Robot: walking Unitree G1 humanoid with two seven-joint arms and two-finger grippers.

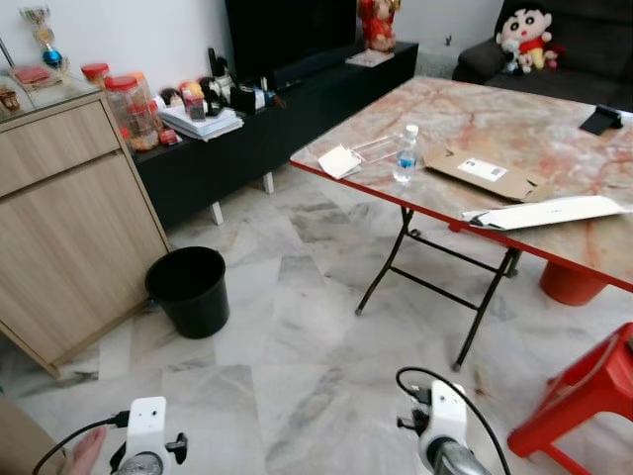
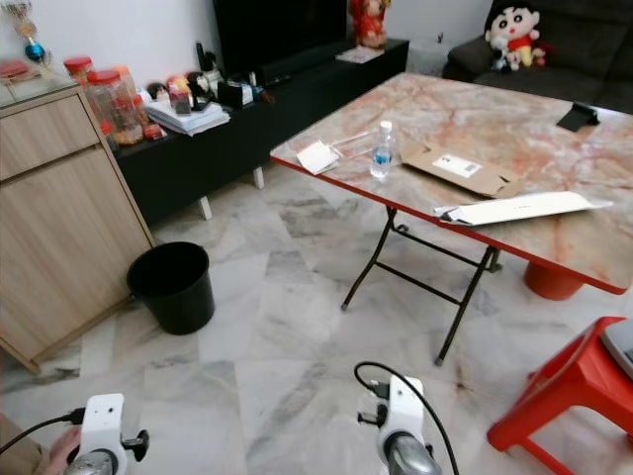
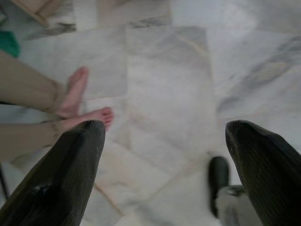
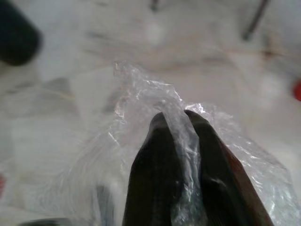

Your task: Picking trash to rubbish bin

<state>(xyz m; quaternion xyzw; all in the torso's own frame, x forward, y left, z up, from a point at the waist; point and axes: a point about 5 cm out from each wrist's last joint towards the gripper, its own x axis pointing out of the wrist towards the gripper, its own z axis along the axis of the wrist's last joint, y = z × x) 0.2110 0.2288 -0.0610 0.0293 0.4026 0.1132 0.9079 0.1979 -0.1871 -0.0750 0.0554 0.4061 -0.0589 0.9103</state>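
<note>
Carry step: right gripper [image 4: 181, 120] pinching clear plastic wrapper [image 4: 141, 99], left gripper [image 3: 164, 136] spread & idle; next, walk fwd-left to black bin [image 1: 190, 289] by cabinet, release over it.

Both eye views look forward and down from head height across a marble floor [image 1: 297, 396], the right eye's picture set slightly to one side of the left's. They share the black bin [image 1: 190, 289] at near left, the folding table [image 2: 514, 119] at far right and the red stool [image 1: 593, 396] at near right. The left wrist view faces down at close floor tiles between its spread black fingers [image 3: 70, 174], a person's bare feet [image 3: 77, 101] beside. The right wrist view looks along its closed fingers [image 4: 155, 174], very near crinkled clear plastic [image 4: 141, 101], floor blurred beyond
</note>
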